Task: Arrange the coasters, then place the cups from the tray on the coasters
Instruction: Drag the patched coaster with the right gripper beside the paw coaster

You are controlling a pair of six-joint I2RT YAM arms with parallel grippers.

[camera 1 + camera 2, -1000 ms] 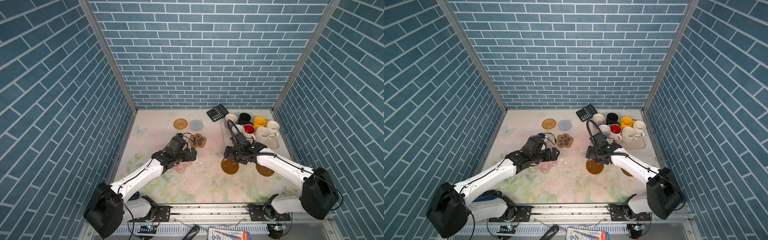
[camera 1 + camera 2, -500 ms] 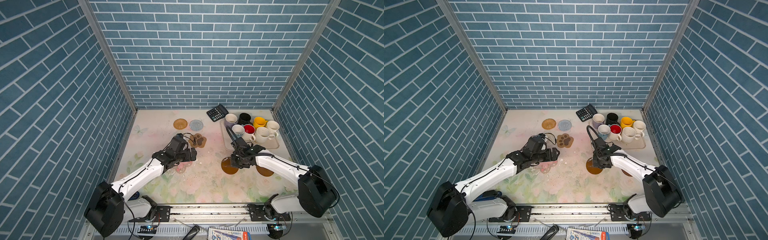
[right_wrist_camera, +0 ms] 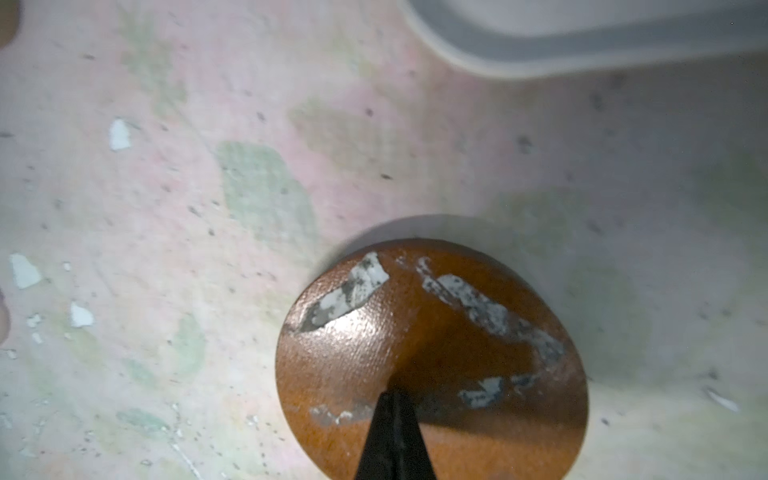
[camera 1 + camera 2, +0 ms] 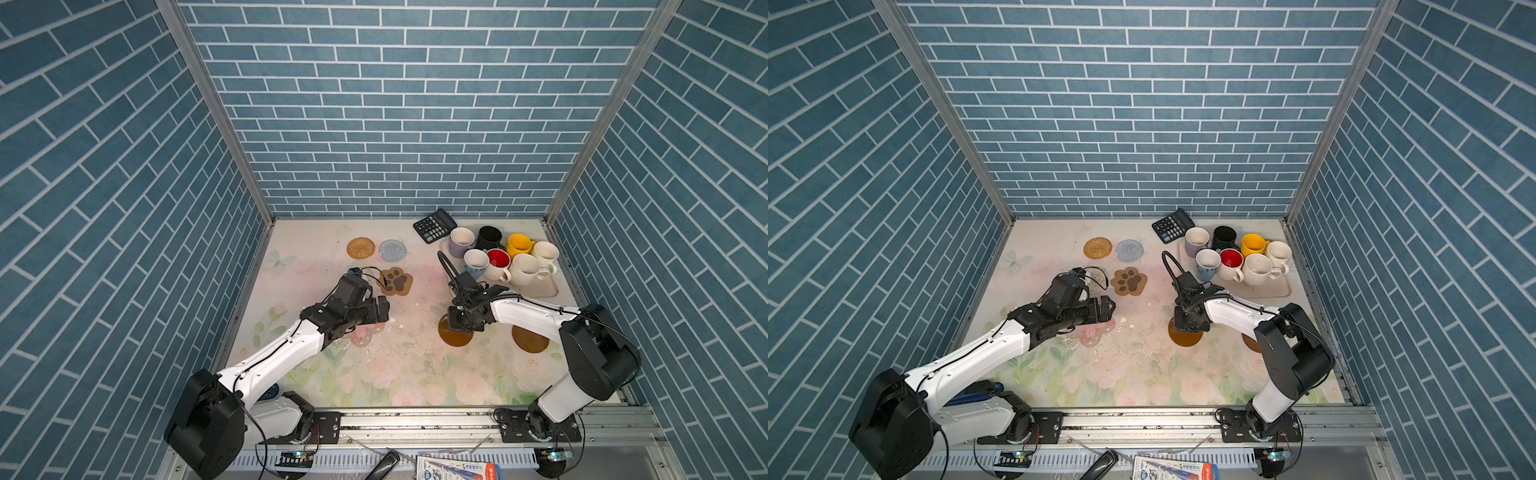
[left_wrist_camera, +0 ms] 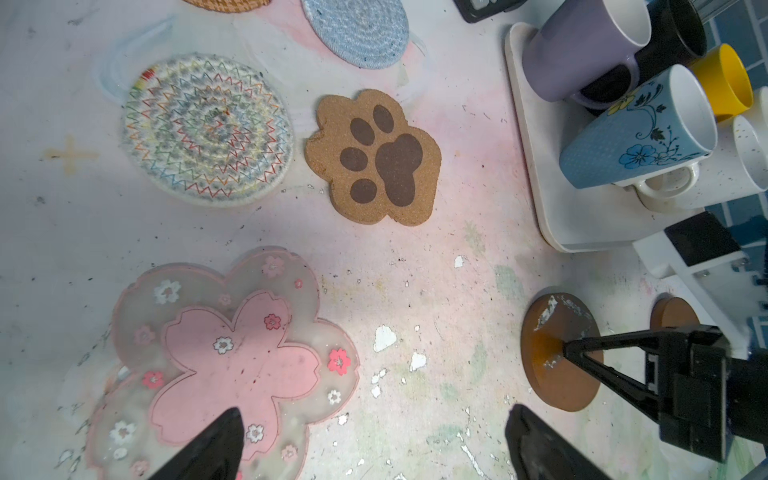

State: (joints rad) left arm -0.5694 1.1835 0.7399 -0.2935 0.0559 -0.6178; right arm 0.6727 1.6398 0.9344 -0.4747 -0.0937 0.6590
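R claw (image 5: 567, 348) shut, empty, tip down on round amber disc coaster (image 4: 455, 337) directly beneath, mid-counter; L claw (image 5: 374, 411) wide open, empty, farther off.

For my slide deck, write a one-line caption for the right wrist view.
Right gripper, shut, tips on a chipped amber coaster lying on the floral table, tray nearby.

**Lighting and image quality.** Both top views are showing bright, even overhead light, and the arms are casting only faint shadows on the table (image 4: 374, 374). In the left wrist view a bright pool is lying mid-frame, dimming toward nine o'clock. In the right wrist view the amber disc (image 3: 353, 353) is glinting, the right fingers (image 3: 392, 436) are shading it, and the tray (image 3: 540, 50) at one o'clock is blurring.
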